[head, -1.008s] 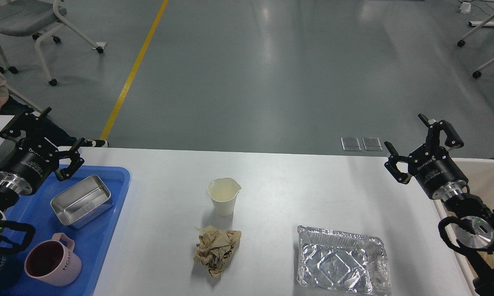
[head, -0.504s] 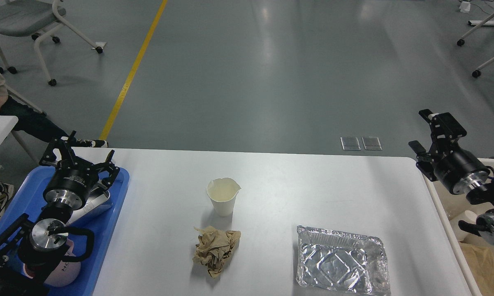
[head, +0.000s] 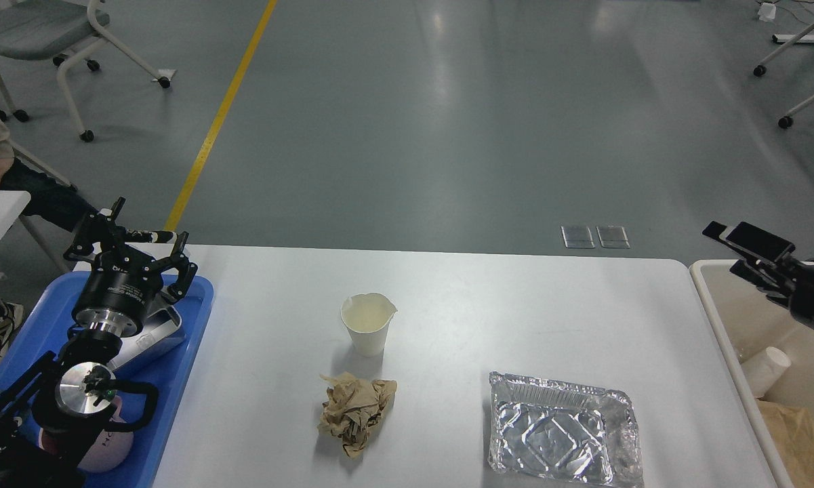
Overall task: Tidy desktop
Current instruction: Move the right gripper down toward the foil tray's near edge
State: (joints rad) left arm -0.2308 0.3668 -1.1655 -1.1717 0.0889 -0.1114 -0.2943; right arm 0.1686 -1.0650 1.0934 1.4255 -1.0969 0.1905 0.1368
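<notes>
The white desktop holds a white paper cup standing upright in the middle. A crumpled brown paper ball lies just in front of it. An empty foil tray lies at the front right. My left gripper is open and empty, above the back edge of the blue tray. My right gripper is at the far right over the beige bin, seen side-on. Its two fingers stand apart and hold nothing.
The blue tray at the left holds a metal tin and a pink mug, both partly hidden by my left arm. The beige bin at the right holds a white cup and brown paper.
My right arm has swung right, off the desktop and over the bin, partly leaving view. My left gripper came over the blue tray's tin, then rose slightly.
</notes>
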